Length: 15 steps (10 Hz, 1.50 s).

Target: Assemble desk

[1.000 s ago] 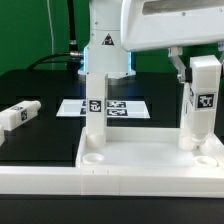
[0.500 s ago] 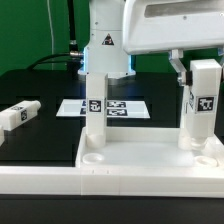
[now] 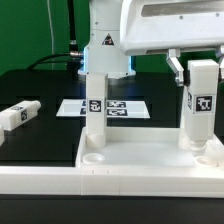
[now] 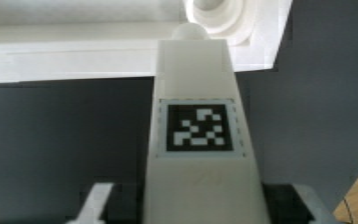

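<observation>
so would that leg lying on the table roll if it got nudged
Probably not: the leg looks square-sided and lies flat on the table, so it would likely slide. It looks like rigid plastic, so probably stiff and light.

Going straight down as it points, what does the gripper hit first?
The gripper holds a leg, whose end would first meet the corner socket of the slab; contact now is unclear.
</observation>
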Each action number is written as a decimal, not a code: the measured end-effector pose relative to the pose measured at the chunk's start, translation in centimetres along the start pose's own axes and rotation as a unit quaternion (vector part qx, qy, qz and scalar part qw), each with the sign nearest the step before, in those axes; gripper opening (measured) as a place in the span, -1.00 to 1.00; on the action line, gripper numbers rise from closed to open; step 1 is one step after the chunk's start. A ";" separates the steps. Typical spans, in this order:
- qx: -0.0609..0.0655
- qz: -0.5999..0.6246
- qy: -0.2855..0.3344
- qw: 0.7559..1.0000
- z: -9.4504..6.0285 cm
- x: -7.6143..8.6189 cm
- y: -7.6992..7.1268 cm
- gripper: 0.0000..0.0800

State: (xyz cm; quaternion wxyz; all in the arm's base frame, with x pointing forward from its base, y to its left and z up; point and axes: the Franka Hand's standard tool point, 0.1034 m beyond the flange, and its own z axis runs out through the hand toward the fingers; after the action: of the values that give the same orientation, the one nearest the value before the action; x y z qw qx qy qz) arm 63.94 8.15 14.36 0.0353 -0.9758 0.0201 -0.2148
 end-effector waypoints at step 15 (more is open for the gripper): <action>-0.003 -0.020 -0.012 1.000 1.6 -1.7 -1.0 -0.27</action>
State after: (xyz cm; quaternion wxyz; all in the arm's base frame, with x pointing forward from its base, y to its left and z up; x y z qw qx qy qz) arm 63.08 9.30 12.24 0.0287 -0.9785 0.0010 -0.2041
